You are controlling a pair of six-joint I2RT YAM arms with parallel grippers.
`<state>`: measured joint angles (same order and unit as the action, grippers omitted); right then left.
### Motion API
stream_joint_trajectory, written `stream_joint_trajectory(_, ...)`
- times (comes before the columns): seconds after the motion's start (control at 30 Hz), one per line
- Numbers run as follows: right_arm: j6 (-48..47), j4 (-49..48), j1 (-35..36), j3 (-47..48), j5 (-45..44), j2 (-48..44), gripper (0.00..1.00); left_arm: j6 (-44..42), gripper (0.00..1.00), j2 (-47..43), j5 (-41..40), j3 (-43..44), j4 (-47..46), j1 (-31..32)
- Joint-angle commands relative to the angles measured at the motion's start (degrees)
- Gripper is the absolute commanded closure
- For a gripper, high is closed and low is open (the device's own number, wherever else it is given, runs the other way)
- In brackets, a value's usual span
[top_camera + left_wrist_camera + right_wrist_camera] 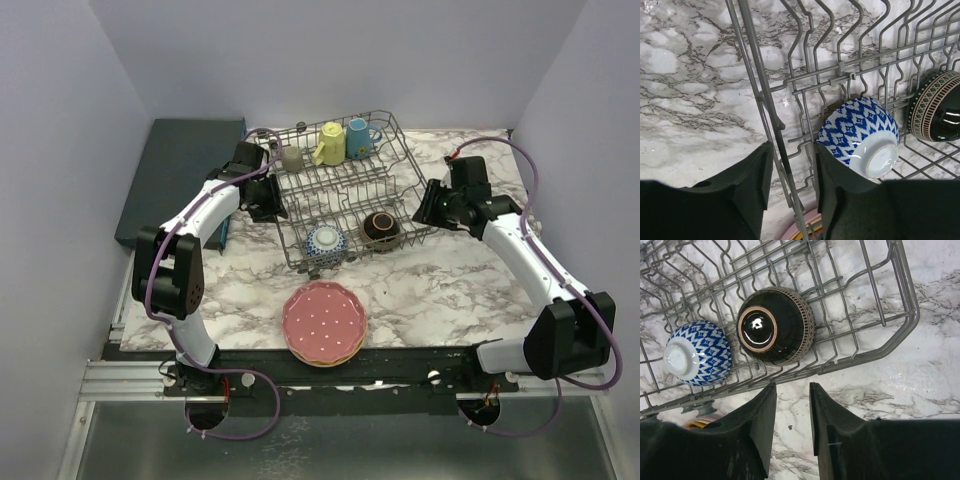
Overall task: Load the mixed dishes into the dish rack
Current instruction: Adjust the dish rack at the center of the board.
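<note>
Marble table (450,290), dish rack (352,186) holding blue bowl (857,132), left fingers (751,190) parted astride the rack's rim, right fingers (758,430) parted

Bright, even light from above; soft shadows; white glare on the dark bowl (775,325); wrist views sharp.

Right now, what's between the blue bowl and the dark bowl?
Only bare wires of the rack separate the blue bowl and the dark bowl; the right wrist view shows it.
</note>
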<state>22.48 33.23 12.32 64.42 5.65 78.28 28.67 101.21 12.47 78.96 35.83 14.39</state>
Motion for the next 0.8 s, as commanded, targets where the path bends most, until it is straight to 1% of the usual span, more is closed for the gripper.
stream_joint_trajectory(0.0,0.16,0.39,0.13,-1.27,0.92,-2.05,0.61,0.35,0.64,-2.04,-2.45,-1.52,-1.02,0.02)
stream_joint_trajectory(0.23,0.26,0.78,0.14,-1.60,0.51,-2.63,0.61,-0.58,0.87,-1.44,-5.98,-1.14,-1.74,0.02)
stream_joint_trajectory(0.33,0.18,0.97,0.16,-1.58,0.09,-2.65,0.61,-1.29,0.94,-0.52,-6.81,0.06,-1.73,0.00)
stream_joint_trajectory(0.47,0.17,1.04,0.16,-1.40,-0.16,-2.36,0.61,-2.36,0.96,1.28,-7.82,2.46,-1.74,-0.30)
stream_joint_trajectory(0.63,0.17,1.13,0.16,-1.21,-0.46,-1.74,0.61,-2.98,0.98,3.78,-7.01,5.67,-1.70,-0.91)
stream_joint_trajectory(0.77,0.16,1.03,0.10,-1.15,-0.55,-1.28,0.61,-3.39,0.98,4.53,-7.08,6.75,-1.57,-1.02)
